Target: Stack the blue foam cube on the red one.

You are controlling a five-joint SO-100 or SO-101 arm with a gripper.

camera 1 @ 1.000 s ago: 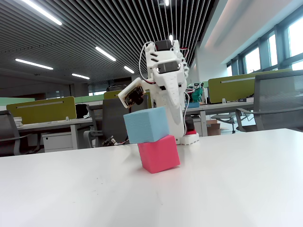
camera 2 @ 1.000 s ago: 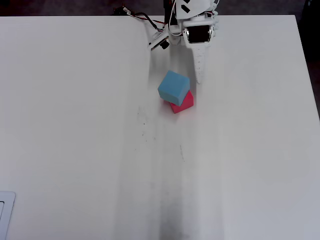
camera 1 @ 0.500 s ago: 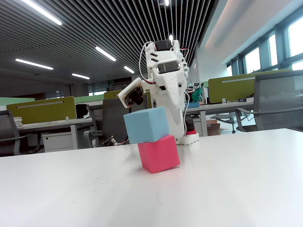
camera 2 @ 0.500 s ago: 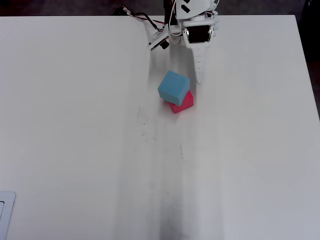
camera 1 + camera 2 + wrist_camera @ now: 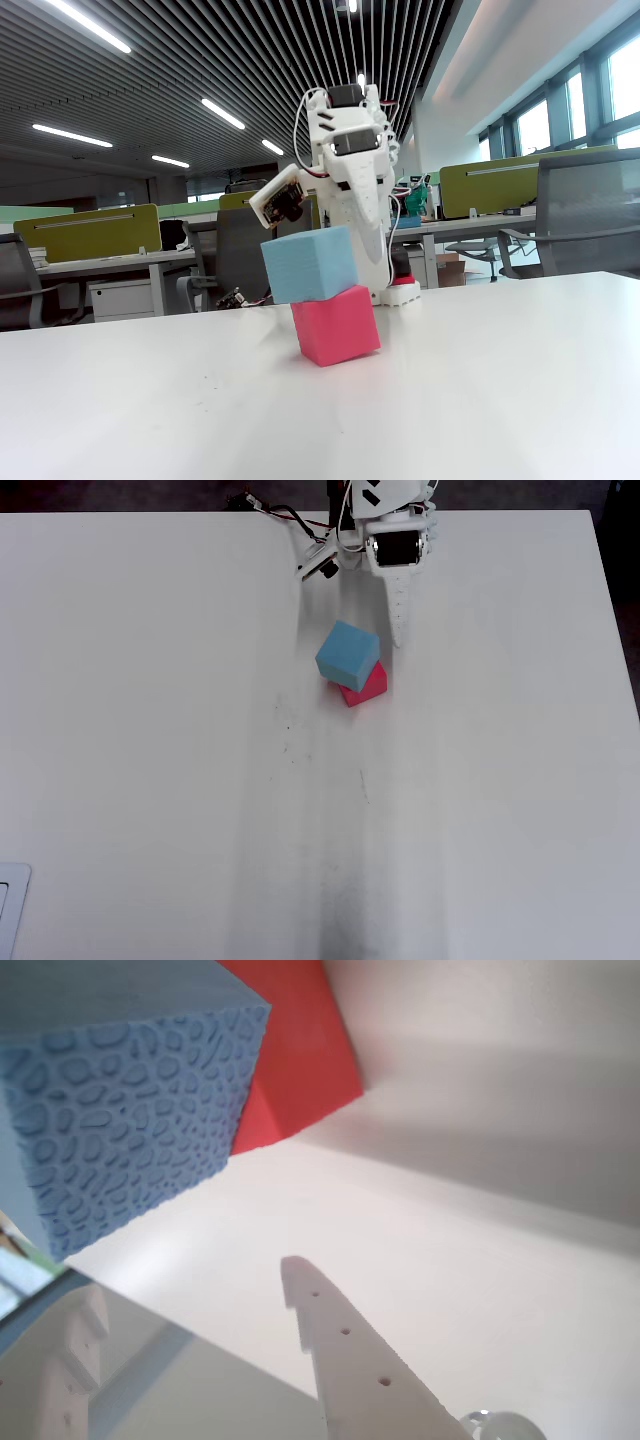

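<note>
Jaws stay clear; blue foam cube (image 5: pixel 309 263) remains stacked, unchanged.

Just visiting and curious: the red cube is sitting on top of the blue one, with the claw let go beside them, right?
Not quite: the fixed view shows the blue foam cube on top of the red one. The gripper is indeed beside them, holding nothing.

We see a light blue foam cube (image 5: pixel 310 264). Up close, in the wrist view, its side (image 5: pixel 120 1110) shows a bubbly pattern of little holes. The cube under it (image 5: pixel 337 324) is pinkish red and plain. The table (image 5: pixel 150 730) is white, with faint grey smudges near the middle. The arm (image 5: pixel 352 170) is white.
</note>
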